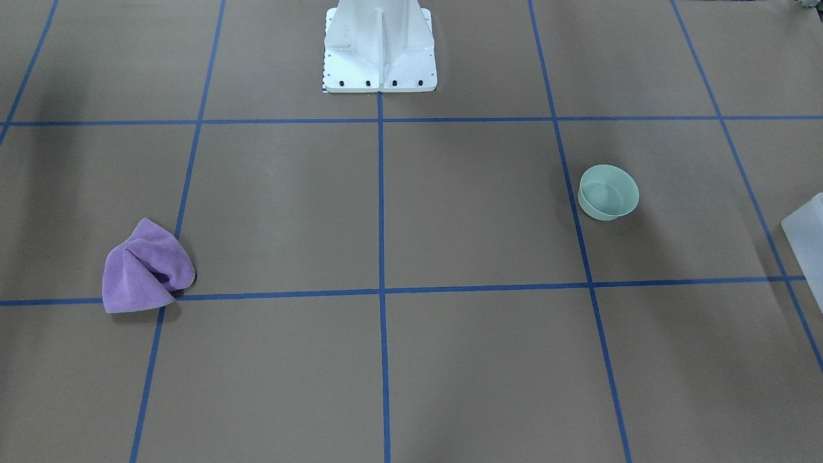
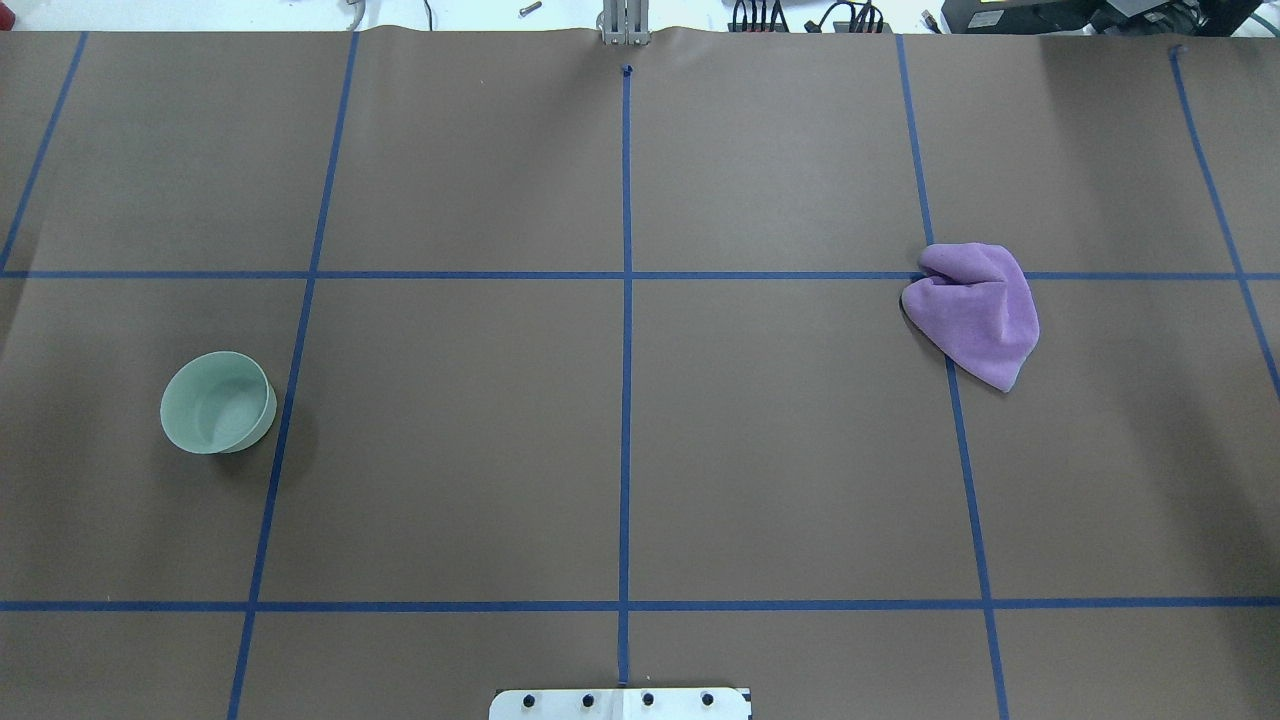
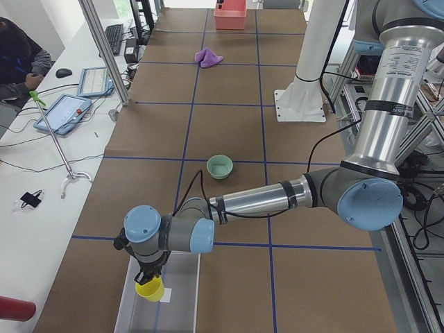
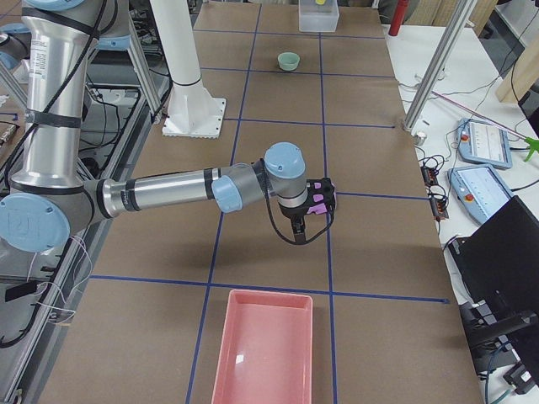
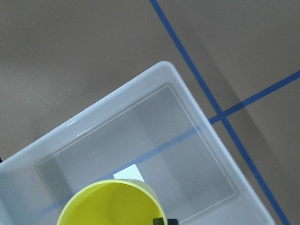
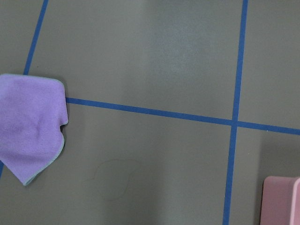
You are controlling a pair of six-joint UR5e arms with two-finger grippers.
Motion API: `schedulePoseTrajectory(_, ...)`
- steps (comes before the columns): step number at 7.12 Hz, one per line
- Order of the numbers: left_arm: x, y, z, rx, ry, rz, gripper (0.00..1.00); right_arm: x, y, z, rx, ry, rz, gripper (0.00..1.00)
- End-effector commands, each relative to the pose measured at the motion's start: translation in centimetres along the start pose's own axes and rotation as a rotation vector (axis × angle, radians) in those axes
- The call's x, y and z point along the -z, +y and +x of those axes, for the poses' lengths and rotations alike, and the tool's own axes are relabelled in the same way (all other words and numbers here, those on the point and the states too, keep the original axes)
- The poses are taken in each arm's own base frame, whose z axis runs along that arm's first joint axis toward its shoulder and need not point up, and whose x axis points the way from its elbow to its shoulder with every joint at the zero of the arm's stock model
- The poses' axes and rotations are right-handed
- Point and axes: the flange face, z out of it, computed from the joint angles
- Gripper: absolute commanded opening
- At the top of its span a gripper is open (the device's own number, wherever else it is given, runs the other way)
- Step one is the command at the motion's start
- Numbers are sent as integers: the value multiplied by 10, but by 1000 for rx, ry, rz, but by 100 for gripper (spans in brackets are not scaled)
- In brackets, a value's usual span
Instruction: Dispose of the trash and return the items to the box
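My left gripper holds a yellow cup just above the clear plastic box at the table's left end. In the left wrist view the cup fills the bottom edge over the box's floor, with one black fingertip against its rim. A mint green bowl stands upright on the left side. A crumpled purple cloth lies on the right side. My right gripper hovers over the cloth; I cannot tell whether it is open or shut. The cloth also shows in the right wrist view.
A pink tray sits at the table's right end; its corner shows in the right wrist view. The robot's white base stands at the middle of the near edge. A side bench with tablets and a seated person runs along the far edge.
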Motion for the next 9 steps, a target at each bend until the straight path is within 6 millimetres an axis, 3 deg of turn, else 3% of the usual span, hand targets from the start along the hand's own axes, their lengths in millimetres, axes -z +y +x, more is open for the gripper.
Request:
schedulePoseTrajectory(1,-36,37,-13,-57,15,-26,0,0,0,0,1,1,0,100)
schedulePoseTrajectory(2,-52,49,-19,-62,11,-24,0,-1,0,0,3,11,0,100)
schedulePoseTrajectory(3,-59,48,-25,-65,10,-12,0,-1,0,0,3,12,0,100)
schedulePoseTrajectory(4,-43,15,-31,-61,-2,13,0,-1,0,0,3,12,0,100)
schedulePoseTrajectory(6,-30,-22,-39,-33,-9,29,0,-1,-1,0,4,20,3,100)
schedulePoseTrajectory(7,-27,-37,-38,-10,-12,33,0,-1,-1,1,2,21,4,100)
schedulePoseTrajectory(8,-32,-35,-37,-8,-7,25,0,-1,-1,0,4,20,4,100)
schedulePoseTrajectory(9,-42,-37,-30,-19,4,14,13,-2,-1,0,3,21,3,100)
